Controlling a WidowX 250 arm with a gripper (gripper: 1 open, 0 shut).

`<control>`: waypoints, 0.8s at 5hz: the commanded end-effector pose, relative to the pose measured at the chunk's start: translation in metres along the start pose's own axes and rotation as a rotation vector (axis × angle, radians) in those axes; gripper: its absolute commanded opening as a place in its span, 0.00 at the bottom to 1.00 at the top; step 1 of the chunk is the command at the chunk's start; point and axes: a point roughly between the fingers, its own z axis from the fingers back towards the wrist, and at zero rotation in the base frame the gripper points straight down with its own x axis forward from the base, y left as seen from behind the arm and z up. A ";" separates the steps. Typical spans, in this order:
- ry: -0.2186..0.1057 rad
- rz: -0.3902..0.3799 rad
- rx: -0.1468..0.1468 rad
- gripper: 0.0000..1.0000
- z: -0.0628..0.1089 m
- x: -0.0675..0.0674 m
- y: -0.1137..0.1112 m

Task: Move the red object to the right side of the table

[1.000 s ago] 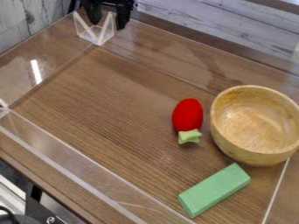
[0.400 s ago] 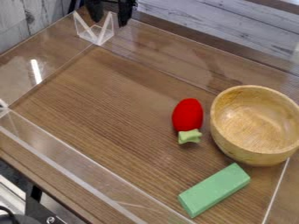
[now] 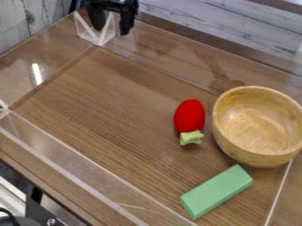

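The table (image 3: 112, 115), a brown wood-grain top fenced by low clear acrylic walls (image 3: 48, 168), fills nearly the whole view, and the pincer (image 3: 106, 26) hangs over its far left corner, pointing down, right at the top edge of the picture. Its 2 dark fingers (image 3: 94, 21) stand apart with a visible gap between them and nothing in that gap, so it is open and empty. Well away from the pincer, toward the near right, sits 1 round wooden bowl (image 3: 257, 124), upright and with nothing in it, close to the right-hand wall. Nearer still to the camera than the bowl, and farthest from the pincer, lies 1 flat green rectangular block (image 3: 217, 191), angled across the near right corner. The red object (image 3: 189, 117), a small oval toy fruit with its light green stem end turned toward the camera, lies on the bare tabletop just left of the bowl, close to its rim but apart from it, far from the pincer and between it and the block.
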 end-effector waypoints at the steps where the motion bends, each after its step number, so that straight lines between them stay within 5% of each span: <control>1: -0.107 -0.026 0.021 1.00 0.035 0.008 -0.004; 3: -0.146 0.027 0.035 1.00 0.044 0.018 0.028; 4: -0.146 -0.022 0.030 1.00 0.033 0.015 0.021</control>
